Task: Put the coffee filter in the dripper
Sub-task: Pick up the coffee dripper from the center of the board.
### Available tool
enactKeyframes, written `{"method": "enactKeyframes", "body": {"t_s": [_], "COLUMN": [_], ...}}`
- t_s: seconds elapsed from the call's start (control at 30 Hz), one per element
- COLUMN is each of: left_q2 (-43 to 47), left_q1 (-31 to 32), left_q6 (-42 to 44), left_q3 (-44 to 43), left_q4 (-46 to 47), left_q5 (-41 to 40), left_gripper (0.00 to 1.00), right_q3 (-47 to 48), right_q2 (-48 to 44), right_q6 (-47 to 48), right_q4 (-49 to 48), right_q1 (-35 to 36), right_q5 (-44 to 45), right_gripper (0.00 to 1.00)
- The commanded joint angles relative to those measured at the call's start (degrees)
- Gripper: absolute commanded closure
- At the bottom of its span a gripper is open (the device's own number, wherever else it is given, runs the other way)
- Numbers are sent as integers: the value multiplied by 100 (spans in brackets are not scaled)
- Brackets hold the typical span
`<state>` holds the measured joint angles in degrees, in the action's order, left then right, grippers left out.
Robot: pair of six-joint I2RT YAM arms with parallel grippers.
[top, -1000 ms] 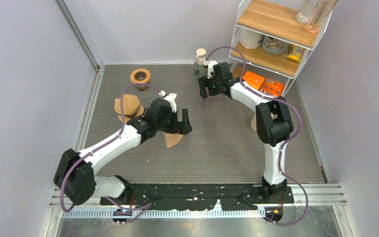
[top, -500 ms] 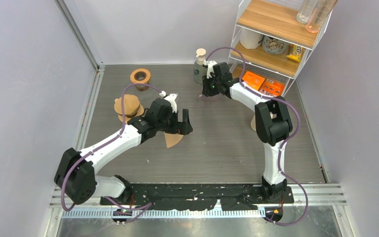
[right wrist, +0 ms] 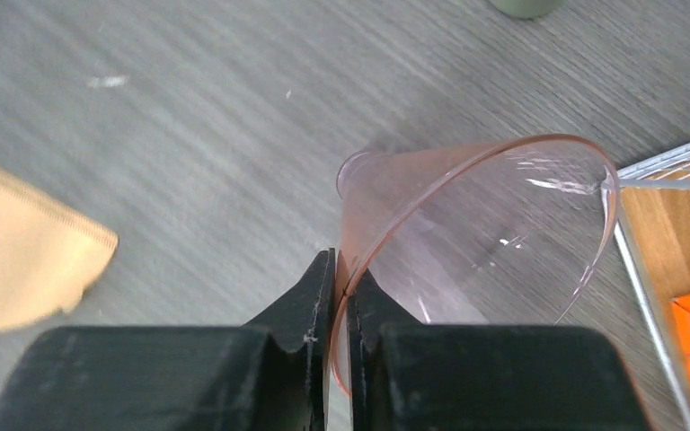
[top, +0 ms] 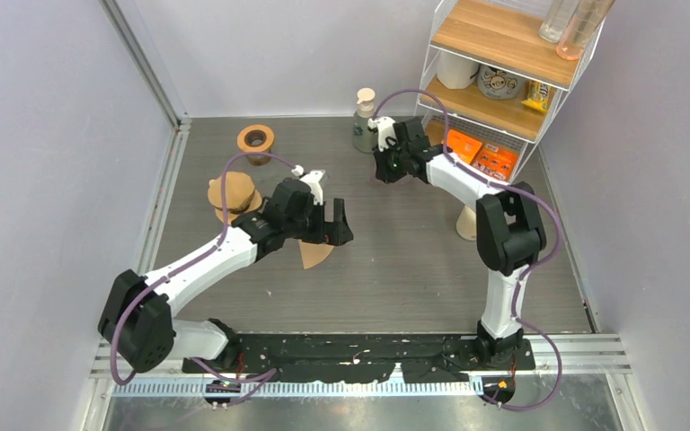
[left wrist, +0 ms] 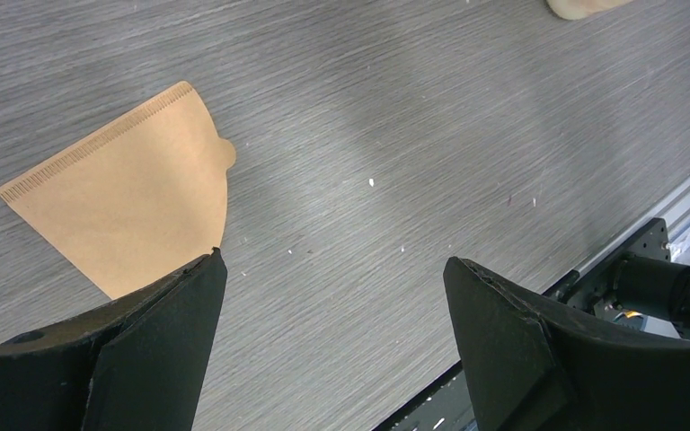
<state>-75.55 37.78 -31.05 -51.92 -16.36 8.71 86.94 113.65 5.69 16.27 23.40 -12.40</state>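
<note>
Two orange boxes (top: 460, 144) show illegible print; right hand (right wrist: 341, 265) pinches dripper (right wrist: 494, 224) rim; left hand (left wrist: 332, 269) wide by coffee filter (left wrist: 130, 202).

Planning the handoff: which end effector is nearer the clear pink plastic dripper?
Right. The right end effector is shut on the rim of the clear pink plastic dripper; the left end effector hangs open well apart, above a flat brown paper coffee filter.

1. Honestly, nothing here is readable.
2. Orange boxes (top: 481, 151) on the shelf (top: 490, 40), just right of the right gripper (top: 384, 169): there's printing on them, but it's way too small to make out.
3. Tin (top: 498, 83) and yellow packet (top: 537, 94), up past that gripper: some kind of design on both, no legible words.
</note>
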Motion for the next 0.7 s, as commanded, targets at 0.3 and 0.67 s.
{"method": "enactKeyframes", "body": {"t_s": [0.3,0.67], "left_q2": [1557,2666], "left_q1": [4,-23], "left_q6": [-60,-426], "left_q3": [174,45], "left_q4": [-210,-816], "left_q5": [-550,-775], "left_gripper": [0,1], "right_q3": [-2480,-1698], "right_q2": [-3299,-3711], "right_q6": [6381,8764], "right_q4": [-61,2862], "right_q1": [949,1742], "right_q5": [-1092,-1215], "right_gripper": [95,95]}}
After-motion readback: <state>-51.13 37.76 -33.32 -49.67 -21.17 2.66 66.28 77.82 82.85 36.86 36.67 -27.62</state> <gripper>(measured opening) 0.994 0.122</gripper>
